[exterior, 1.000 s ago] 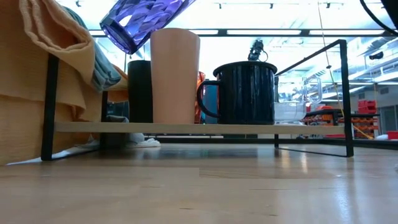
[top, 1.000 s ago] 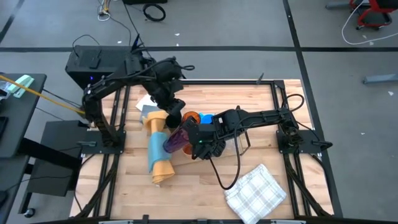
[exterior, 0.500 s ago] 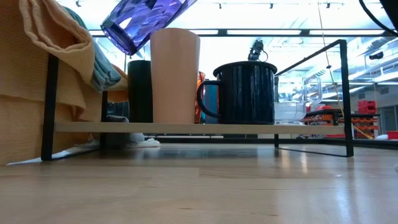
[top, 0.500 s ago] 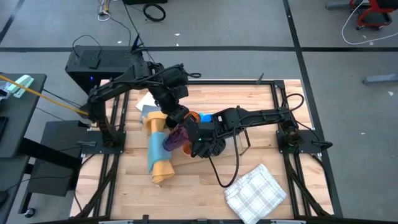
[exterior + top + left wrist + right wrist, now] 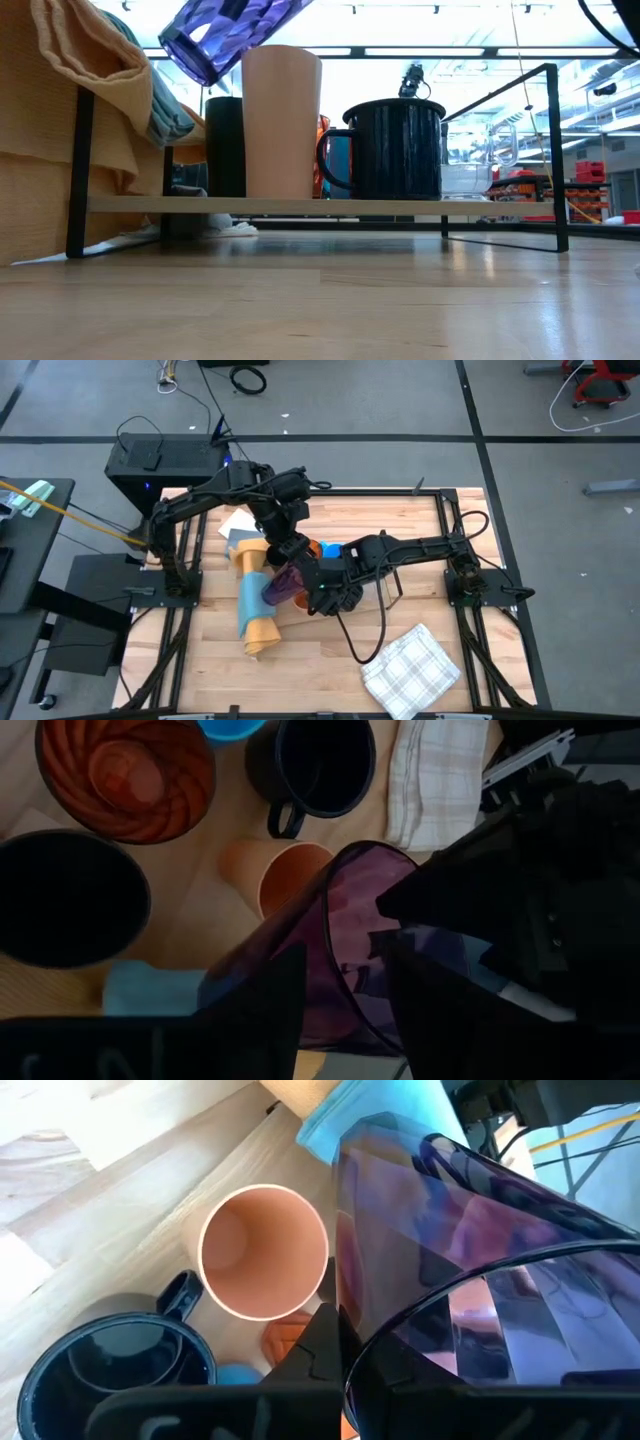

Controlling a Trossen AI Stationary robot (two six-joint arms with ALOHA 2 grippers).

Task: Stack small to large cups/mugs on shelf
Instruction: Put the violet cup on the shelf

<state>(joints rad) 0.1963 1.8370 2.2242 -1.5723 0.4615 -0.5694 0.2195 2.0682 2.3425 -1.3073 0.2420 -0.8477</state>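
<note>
Left arm has barely moved since a sec ago: its gripper still sits right beside the right gripper, w/ the purple tumbler between and just below them. Left gripper's fingers stand apart, straddling the tumbler's rim, one finger inside the mouth, one outside; whether they actually press the wall I can't tell, view's too dark there. Right gripper is clamped on the tumbler's rim, holding it tilted in the air, mouth toward the grippers, base pointing away and down.

Straight below the tumbler stands the peach cup, upright on the shelf; the tumbler's base hangs just above and beside its rim, not touching. Next to the peach cup, under the right gripper's wrist, the dark handled mug, handle toward the peach cup. Behind those, on the far side from the right gripper: black cup, amber cup, and a sliver of bright blue cup.

Yellow-and-blue cloth hangs draped over the shelf's end frame, beside the tumbler's base. Checked towel lies well apart, near the surface's front edge.
</note>
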